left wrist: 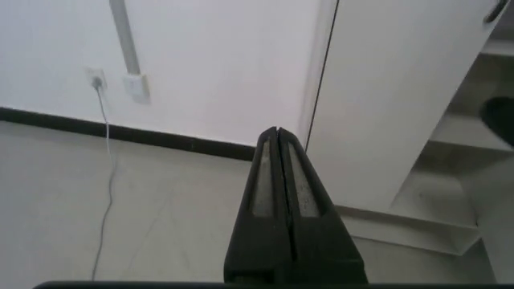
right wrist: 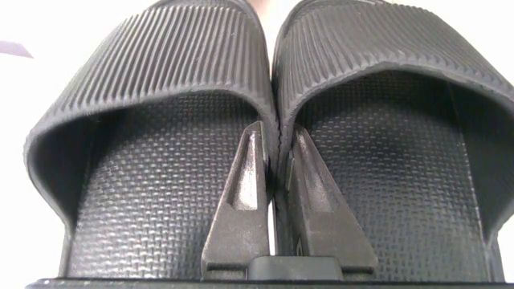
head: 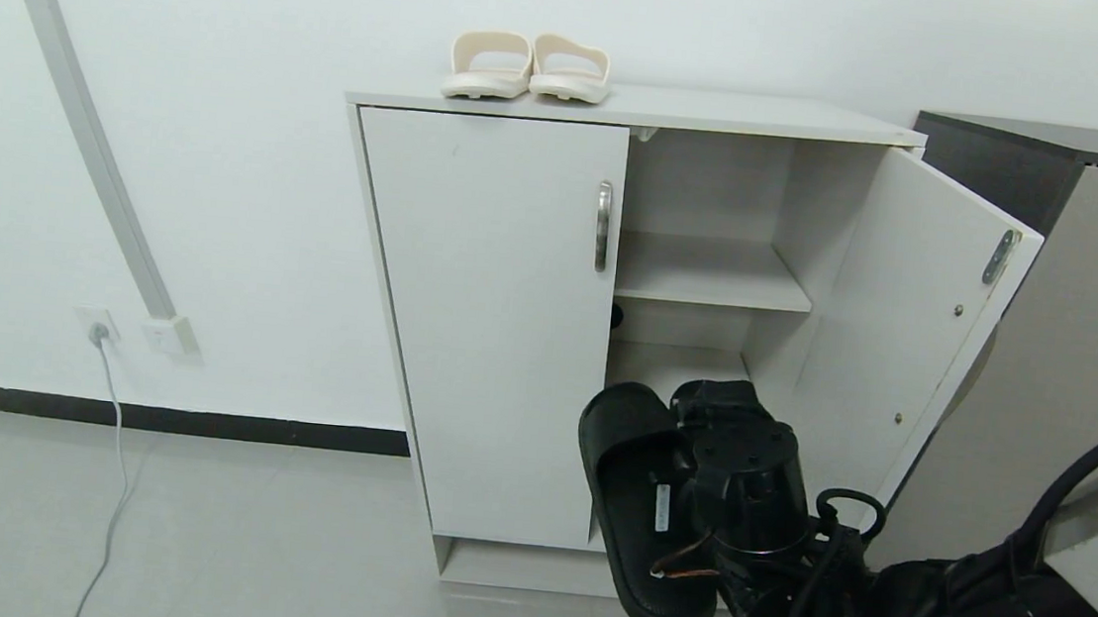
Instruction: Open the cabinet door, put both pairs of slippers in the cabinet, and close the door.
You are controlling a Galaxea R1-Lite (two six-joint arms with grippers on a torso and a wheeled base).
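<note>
- You are holding the black slippers [right wrist: 161, 136] as a pair just before the cabinet's [head: 478, 322] lower shelf [head: 668, 364], with the right end effector [right wrist: 275, 140] clamped on their touching inner walls.
- They are probably handling as light, soft and flexing, so this middle pinch is likely suiting them.
- The left end effector [left wrist: 277, 144] is hanging closed and empty.
- The beige slippers [head: 528, 68] are sitting on the cabinet top.
- In the head view, the arm is hiding one black slipper and part of the shelf.

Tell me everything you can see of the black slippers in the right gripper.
The black slippers are a pair of rubbery-looking slides with ribbed straps and dimpled footbeds. They are held side by side, off the floor, in front of the cabinet's open right side. The right gripper's jaws pinch their touching inner edges together.
</note>
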